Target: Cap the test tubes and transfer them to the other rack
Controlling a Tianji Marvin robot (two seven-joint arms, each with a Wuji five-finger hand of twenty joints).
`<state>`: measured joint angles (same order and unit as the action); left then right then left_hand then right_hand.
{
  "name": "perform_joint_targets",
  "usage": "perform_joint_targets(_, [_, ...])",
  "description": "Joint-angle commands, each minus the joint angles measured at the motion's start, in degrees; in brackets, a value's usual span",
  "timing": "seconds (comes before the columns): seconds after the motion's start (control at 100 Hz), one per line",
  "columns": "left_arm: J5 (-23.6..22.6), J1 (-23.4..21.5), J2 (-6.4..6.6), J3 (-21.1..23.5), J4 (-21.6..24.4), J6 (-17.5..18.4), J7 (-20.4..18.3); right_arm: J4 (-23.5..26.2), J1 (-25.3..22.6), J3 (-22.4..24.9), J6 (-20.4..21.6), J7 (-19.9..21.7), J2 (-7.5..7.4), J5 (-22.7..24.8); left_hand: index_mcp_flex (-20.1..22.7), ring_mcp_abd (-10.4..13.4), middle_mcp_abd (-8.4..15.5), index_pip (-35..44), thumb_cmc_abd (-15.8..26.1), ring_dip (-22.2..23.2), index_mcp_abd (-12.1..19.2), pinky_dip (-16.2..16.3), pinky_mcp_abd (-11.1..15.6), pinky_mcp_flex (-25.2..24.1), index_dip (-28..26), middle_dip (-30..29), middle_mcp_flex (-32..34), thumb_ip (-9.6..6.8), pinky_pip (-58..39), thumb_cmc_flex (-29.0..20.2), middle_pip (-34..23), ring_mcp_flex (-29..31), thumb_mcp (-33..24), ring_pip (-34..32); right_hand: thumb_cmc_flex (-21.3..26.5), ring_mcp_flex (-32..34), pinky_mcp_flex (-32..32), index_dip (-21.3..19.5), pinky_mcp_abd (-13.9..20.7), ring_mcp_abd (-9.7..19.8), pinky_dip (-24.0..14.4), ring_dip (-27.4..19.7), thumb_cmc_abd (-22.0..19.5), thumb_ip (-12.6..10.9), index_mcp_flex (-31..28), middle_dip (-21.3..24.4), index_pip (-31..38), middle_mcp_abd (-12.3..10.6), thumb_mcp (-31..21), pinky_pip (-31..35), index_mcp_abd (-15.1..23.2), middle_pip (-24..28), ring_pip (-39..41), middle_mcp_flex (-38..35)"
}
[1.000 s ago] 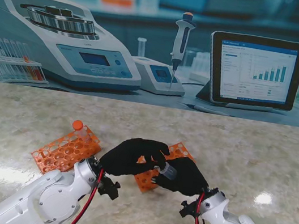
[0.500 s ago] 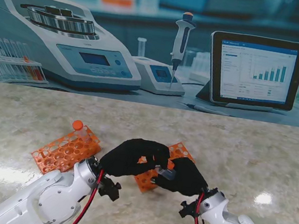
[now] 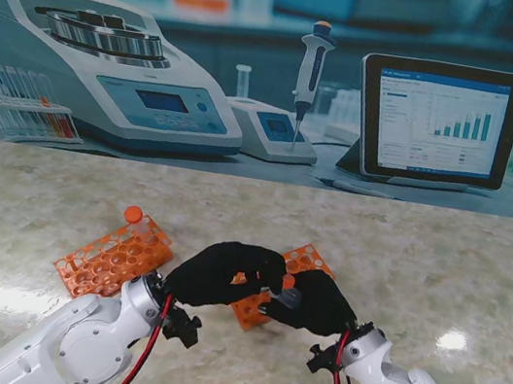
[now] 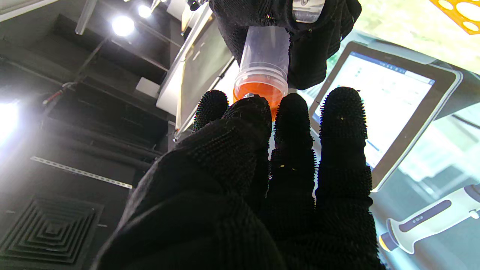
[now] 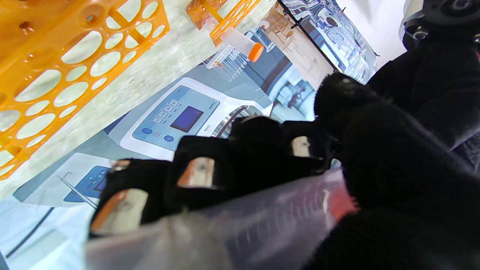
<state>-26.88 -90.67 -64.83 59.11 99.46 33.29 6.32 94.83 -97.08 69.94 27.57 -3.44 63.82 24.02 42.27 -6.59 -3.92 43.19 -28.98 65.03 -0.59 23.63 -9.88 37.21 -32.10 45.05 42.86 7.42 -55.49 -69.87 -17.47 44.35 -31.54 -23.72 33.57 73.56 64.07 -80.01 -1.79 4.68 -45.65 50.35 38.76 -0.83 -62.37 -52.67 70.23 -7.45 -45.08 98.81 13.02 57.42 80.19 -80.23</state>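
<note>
Over the table's near middle, my right hand (image 3: 319, 303) is shut on a clear test tube (image 3: 286, 298), held roughly level. The left hand (image 3: 218, 272) meets it, fingertips pinched on the orange cap (image 4: 258, 91) sitting at the tube's (image 4: 264, 50) mouth. In the right wrist view the tube (image 5: 240, 225) lies across my right fingers (image 5: 195, 167), its orange end (image 5: 339, 204) against the left hand (image 5: 412, 157). One orange rack (image 3: 113, 255) lies to the left with a capped tube (image 3: 133, 215) in its far corner. The other orange rack (image 3: 307, 259) is mostly hidden behind both hands.
Along the table's far edge is a printed lab backdrop with a centrifuge (image 3: 110, 69), a pipette (image 3: 311, 63) and a tablet (image 3: 436, 119). Bare marble table (image 3: 440, 272) lies to the right and far side of the hands.
The left fingers have drawn back a little from the tube's mouth, baring the orange cap. The left wrist has shifted only slightly. The right hand has barely moved.
</note>
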Motion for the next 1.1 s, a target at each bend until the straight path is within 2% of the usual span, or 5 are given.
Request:
perform_joint_targets(0.0, [0.0,-0.6,0.23,0.1,0.5,0.3,-0.3,-0.1,-0.2,-0.1,-0.2,0.0,0.27,0.0,-0.8,1.7,0.7,-1.7,0.4,0.0,1.3,-0.1,1.4,0.5,-0.2,0.9,1.2,-1.59,0.9,-4.1,-0.2,1.0,-1.3,-0.9,2.8,2.2,4.7,-1.0,5.0,5.2,-2.2,4.2,-1.4,1.0,-0.8,-0.8,2.6,-0.2,0.4,16.2,1.5,0.1,12.1,-2.3])
perform_joint_targets(0.46, [-0.9,-2.0,0.88,1.4,1.5,0.9,-1.9,0.1,-0.5,0.3,-0.2,-0.4,0.34,0.3,1.6,1.6,-0.2,-13.4,1.3,0.1,1.1,0.7,1.6,0.4,8.7,-1.1,0.6,-2.08,1.8,-4.1,1.0,0.9,0.0,-0.7,2.9,2.2,4.7,-1.0,5.0,5.2,-2.2,4.2,-1.4,1.0,-0.8,-0.7,2.6,-0.1,0.5,16.2,1.5,0.0,12.1,-2.3])
perform_joint_targets(0.99, [-1.2,-2.4,0.95,1.9,1.4,0.2,-2.0,-0.1,-0.5,0.4,0.0,-1.2,0.49,0.7,1.9,1.6,-0.1,-14.9,1.8,0.2,1.2,1.6,0.6,-0.5,10.6,-1.3,0.2,-2.33,2.4,-4.1,1.1,0.8,0.8,-0.6,2.8,2.2,4.7,-1.0,5.0,5.2,-2.2,4.2,-1.6,1.0,-0.8,-0.8,2.6,-0.2,0.5,16.2,1.5,-0.1,12.1,-2.3])
perform_joint_targets(1.04, [-1.2,-2.4,0.94,1.9,1.4,0.2,-2.0,-0.1,-0.5,0.4,0.0,-1.3,0.5,0.7,1.8,1.8,-0.1,-14.9,2.0,0.1,1.2,1.8,1.7,-0.3,10.7,-1.3,0.2,-2.36,2.2,-4.1,1.2,0.9,1.2,-0.5,2.8,2.2,4.7,-1.0,5.0,5.2,-2.2,4.2,-1.6,1.0,-0.8,-0.8,2.6,-0.2,0.5,16.2,1.5,0.0,12.1,-2.3])
perform_joint_targets(1.09, [-1.2,-2.5,0.97,1.9,1.5,0.2,-2.0,-0.1,-0.6,0.4,0.0,-1.4,0.51,0.7,1.8,1.6,-0.1,-15.1,2.1,-0.1,1.2,2.0,0.8,-0.7,10.8,-1.3,0.2,-2.53,2.4,-4.1,1.3,1.0,1.4,-0.5,2.8,2.2,4.7,-1.0,5.0,5.2,-2.2,4.2,-1.6,1.0,-0.8,-0.8,2.6,-0.3,0.5,16.2,1.5,-0.1,12.1,-2.3])
